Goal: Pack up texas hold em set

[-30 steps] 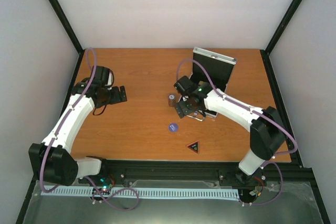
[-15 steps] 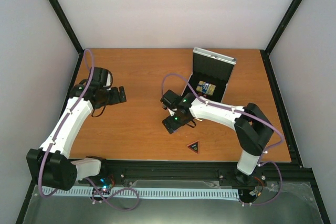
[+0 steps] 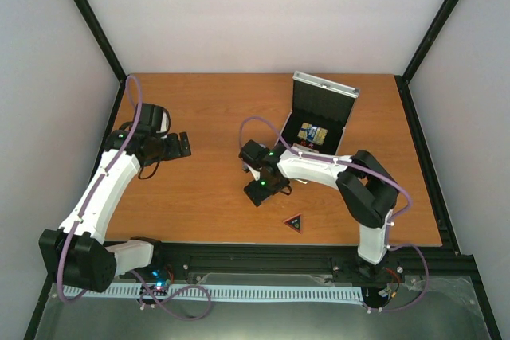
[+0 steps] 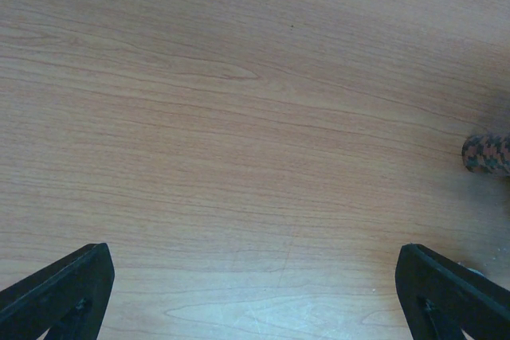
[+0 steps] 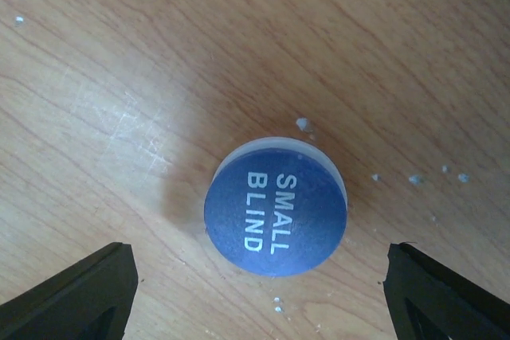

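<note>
**Top external view.**
- Tabletop (image 3: pixel 215 109): brown wood-grain laminate.
- Case (image 3: pixel 325 85): stands open at the back right, with a silver metal rim and black lining.
- Blue-gold deck (image 3: pixel 313 132): lies inside the case.
- Black triangle (image 3: pixel 294 223): flat with a red edge, near the front edge and well apart from the case.
- Left end effector (image 3: pixel 185 144): high over bare wood at the left, its fingers spread.
- Right end effector (image 3: pixel 259 193): points down at mid-table, between the case and the triangle. Its body hides whatever lies beneath it in this view.

**Left wrist view.**
- Two black fingertips (image 4: pixel 60 288) sit at the lower corners, set wide apart with only pale wood grain between them.
- A mottled red-black rounded end (image 4: pixel 488 154) shows at the right edge. What it is cannot be told.

**Right wrist view** (the only view showing the chip).
- Blue chip (image 5: pixel 276 212): a round, matt disc with a lighter rim, printed "SMALL BLIND" in white. It lies flat on the tabletop.
- Black fingers (image 5: pixel 76 292) stand wide on either side of the chip, clear of it.
- Small white specks (image 5: pixel 303 123) are scattered on the scuffed wood nearby.
</note>
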`<state>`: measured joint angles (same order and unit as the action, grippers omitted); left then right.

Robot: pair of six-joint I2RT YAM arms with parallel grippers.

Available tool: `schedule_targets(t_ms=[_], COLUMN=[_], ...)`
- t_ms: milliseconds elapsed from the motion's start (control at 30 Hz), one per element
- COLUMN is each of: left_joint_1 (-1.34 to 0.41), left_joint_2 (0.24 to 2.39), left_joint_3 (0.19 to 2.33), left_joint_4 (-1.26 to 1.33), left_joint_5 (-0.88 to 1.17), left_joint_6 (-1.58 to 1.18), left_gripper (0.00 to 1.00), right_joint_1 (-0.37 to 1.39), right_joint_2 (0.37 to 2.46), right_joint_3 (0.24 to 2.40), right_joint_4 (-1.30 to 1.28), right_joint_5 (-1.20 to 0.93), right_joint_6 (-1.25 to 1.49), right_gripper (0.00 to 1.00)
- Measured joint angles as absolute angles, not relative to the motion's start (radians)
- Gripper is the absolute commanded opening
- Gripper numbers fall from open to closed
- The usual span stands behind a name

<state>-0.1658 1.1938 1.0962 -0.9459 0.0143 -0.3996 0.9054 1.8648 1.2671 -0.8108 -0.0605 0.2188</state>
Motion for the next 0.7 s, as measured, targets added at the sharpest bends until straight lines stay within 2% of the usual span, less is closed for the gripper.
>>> schedule_targets(t_ms=[700], left_joint_1=[-0.166], left_joint_2=[1.209], left_joint_3=[1.096], left_joint_4=[-0.945], left_joint_5=[-0.009], left_joint_6=[-0.406], left_gripper=[1.0], right_joint_1=[0.906], right_joint_2=[1.979], right_joint_3=[1.349], right_joint_4=[-0.793], right_joint_5=[0.001], right_joint_6=[0.177], right_gripper=[0.83])
